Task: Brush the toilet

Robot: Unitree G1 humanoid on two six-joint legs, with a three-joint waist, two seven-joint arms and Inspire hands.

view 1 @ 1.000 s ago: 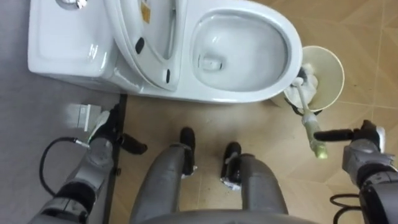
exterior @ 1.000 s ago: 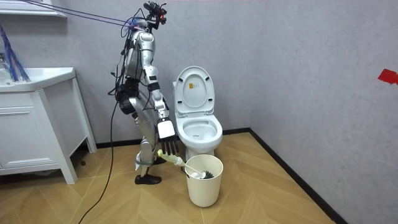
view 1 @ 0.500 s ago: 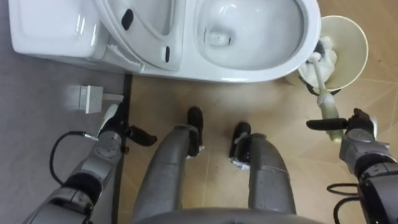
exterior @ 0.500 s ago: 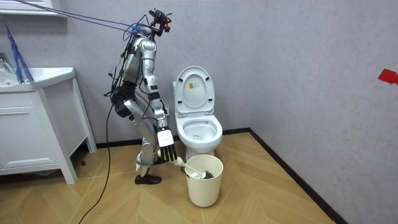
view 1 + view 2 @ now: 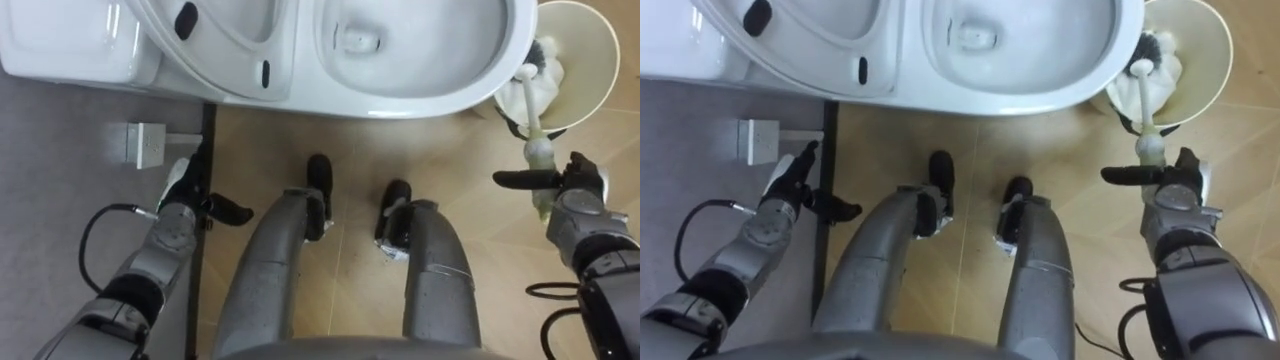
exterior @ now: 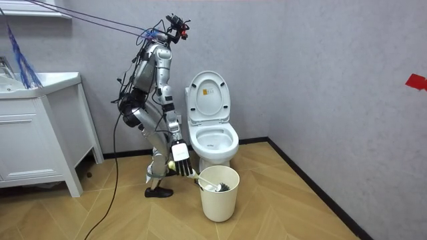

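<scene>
The white toilet (image 5: 400,100) stands before me with its lid up and its bowl open. Just right of it is a cream bin (image 5: 592,45). The toilet brush (image 5: 532,110) leans with its dark bristle head down in the bin and its white shaft rising to a pale green grip. My right hand (image 5: 578,195) is open at that grip, thumb pointing left, outside the bin's near rim. My left hand (image 5: 185,200) hangs open low at my left side, holding nothing. In the room view I bend forward at the toilet (image 6: 212,137), my right hand (image 6: 180,157) by the bin (image 6: 219,195).
A small white box (image 5: 145,145) sits on the grey surface left of the toilet, beside a dark strip. A white vanity cabinet (image 6: 40,143) stands at the room view's left. Bare wooden floor lies to the room view's right of the bin.
I have leaned further forward, so the eye view has slid toward my feet. The brush shaft still leans by my right hand; its head stays in the bin.
</scene>
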